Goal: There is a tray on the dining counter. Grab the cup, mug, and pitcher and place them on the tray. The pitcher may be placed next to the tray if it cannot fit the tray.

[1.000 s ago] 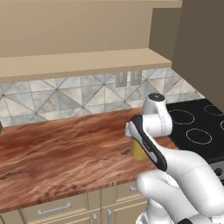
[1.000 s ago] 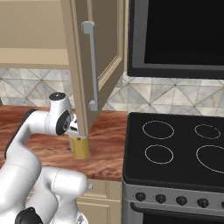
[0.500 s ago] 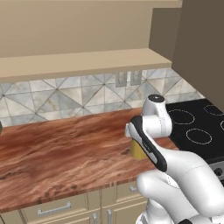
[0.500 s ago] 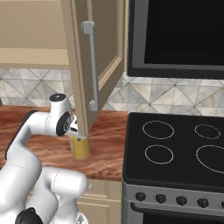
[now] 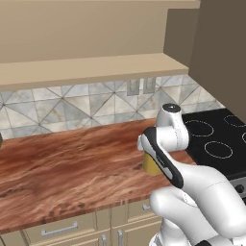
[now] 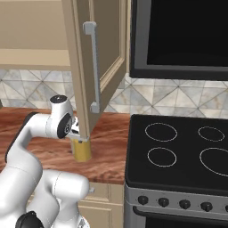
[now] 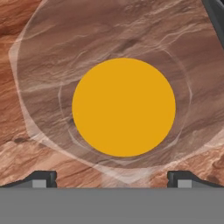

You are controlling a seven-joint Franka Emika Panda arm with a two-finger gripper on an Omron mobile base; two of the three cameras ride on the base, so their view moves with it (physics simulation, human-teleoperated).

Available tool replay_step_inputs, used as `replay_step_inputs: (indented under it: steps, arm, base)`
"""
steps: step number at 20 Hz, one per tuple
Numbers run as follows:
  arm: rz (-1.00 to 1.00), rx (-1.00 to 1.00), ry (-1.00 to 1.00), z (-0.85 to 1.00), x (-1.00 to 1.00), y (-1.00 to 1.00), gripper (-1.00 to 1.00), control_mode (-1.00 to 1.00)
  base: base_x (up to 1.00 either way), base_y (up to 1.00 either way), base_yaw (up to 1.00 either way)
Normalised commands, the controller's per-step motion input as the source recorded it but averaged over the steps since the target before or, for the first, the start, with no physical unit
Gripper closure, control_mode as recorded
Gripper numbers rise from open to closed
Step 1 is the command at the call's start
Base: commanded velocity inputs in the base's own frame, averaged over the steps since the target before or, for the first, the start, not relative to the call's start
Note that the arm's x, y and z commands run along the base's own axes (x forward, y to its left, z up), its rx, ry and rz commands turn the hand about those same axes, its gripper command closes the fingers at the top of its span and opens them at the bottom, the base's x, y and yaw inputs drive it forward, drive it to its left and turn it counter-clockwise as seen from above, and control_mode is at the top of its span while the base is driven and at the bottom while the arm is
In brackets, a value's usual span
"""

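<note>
A kitchen is presented: a reddish-brown wood-grain desk (image 5: 72, 168) runs beneath a tiled backsplash (image 5: 72, 103), with a black cooktop (image 6: 178, 151) adjoining its right end and an open cabinet door (image 6: 95, 67) overhead. The pitcher (image 6: 83, 151), clear glass with orange-yellow liquid, is found standing upright near the desk's right end, close to the front edge and just beside the cooktop. In the hand view it is seen from directly above, the liquid disc roughly centred. The tool (image 7: 111, 177) is held over the pitcher with its fingertips (image 7: 43, 178) spread to their widest; nothing is gripped. The step in hand is judged to be the approach to the pitcher. A descent is called for next, followed by closure on the glass wall.
</note>
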Motion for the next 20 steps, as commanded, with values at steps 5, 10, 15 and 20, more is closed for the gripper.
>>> replay_step_inputs:
  steps: [5, 10, 15, 20]
  arm:
    - [0.00, 0.00, 0.00, 0.00, 0.00, 0.00, -1.00, -1.00]
    - [0.00, 0.00, 0.00, 0.00, 0.00, 0.00, -1.00, -1.00]
    - [0.00, 0.00, 0.00, 0.00, 0.00, 0.00, 1.00, -1.00]
    - [0.00, 0.00, 0.00, 0.00, 0.00, 0.00, 1.00, -1.00]
  base:
    - [0.00, 0.00, 0.00]
    - [0.00, 0.00, 0.00]
    - [0.00, 0.00, 0.00]
    - [0.00, 0.00, 0.00]
